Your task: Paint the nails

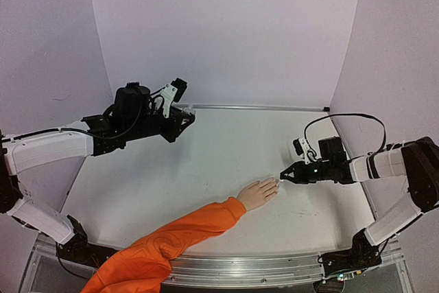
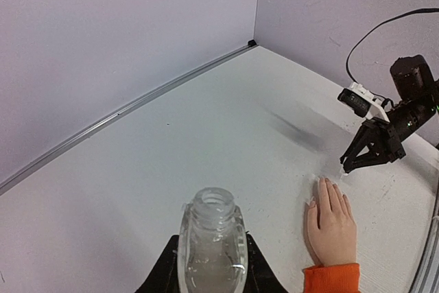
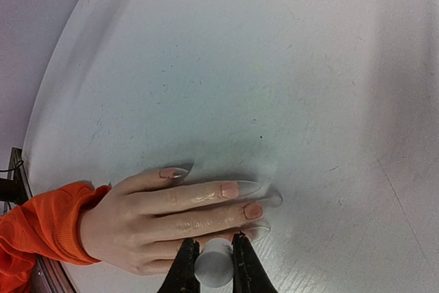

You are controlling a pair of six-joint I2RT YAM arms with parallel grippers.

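Nails (image 3: 230, 189) peach on mannequin hand (image 3: 137, 217), lowest finger partly hidden behind right pincer (image 3: 213, 250) clamped on small white cylinder (image 3: 214, 272), left pincer (image 2: 212, 274) gripping clear bottle (image 2: 211, 231), base cropped

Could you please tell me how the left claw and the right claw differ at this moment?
The left claw holds a clear, open-necked bottle; the right claw pinches a small white piece. The left claw sits toward the back wall, far from the hand; the right claw is right at its nails. Both are shut on something.
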